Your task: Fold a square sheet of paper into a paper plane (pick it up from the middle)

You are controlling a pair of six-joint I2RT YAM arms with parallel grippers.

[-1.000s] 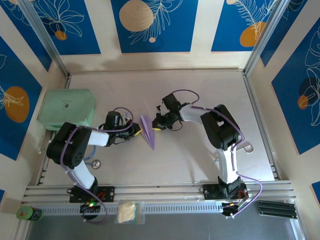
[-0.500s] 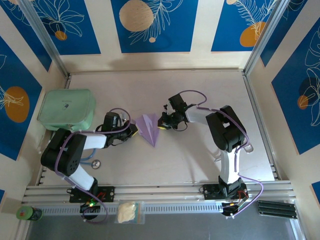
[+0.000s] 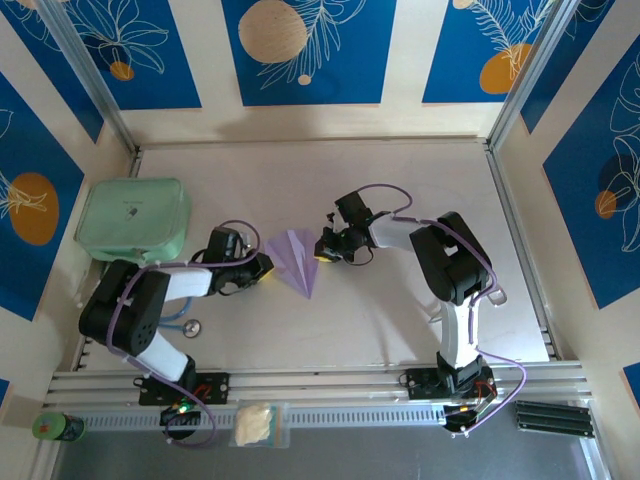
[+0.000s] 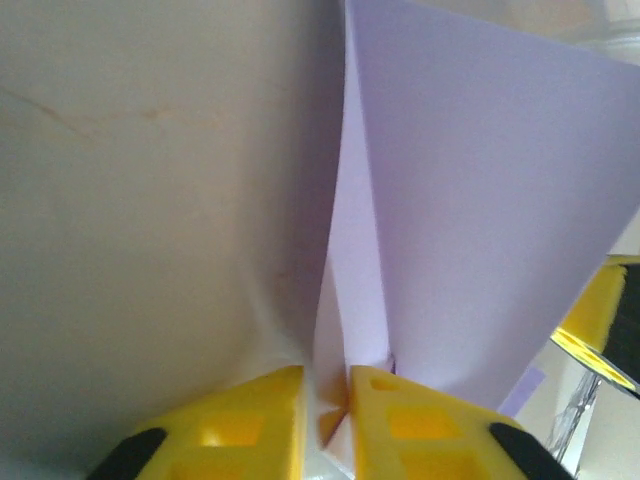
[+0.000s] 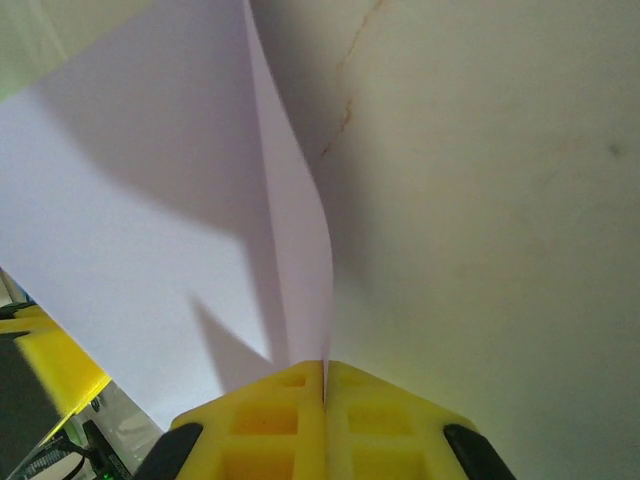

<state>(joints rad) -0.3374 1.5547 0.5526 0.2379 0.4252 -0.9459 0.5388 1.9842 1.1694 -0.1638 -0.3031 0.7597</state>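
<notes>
We see a light purple plane (image 3: 295, 260) in the middle of the worktop (image 3: 360, 325). It sits between the two pincers. Its pointy tip faces the near edge, where the arms are bolted down. Its wide end faces the back wall. A fold line runs down its middle, and the two wings are spread out to the sides.

The left pincer (image 3: 266, 266) is low down at the left edge of the plane. In the left wrist view its yellow fingers (image 4: 250, 410) are a little bit apart. The edge of the paper sits in the small gap between them. We cannot tell if they squeeze it.

The right pincer (image 3: 320, 250) is at the right edge of the plane. In the right wrist view its yellow fingers (image 5: 270, 410) are pressed together, with the thin paper pinched between them. The paper curves up from there.

A green box (image 3: 135, 220) sits far off to the left, well apart from the plane.
</notes>
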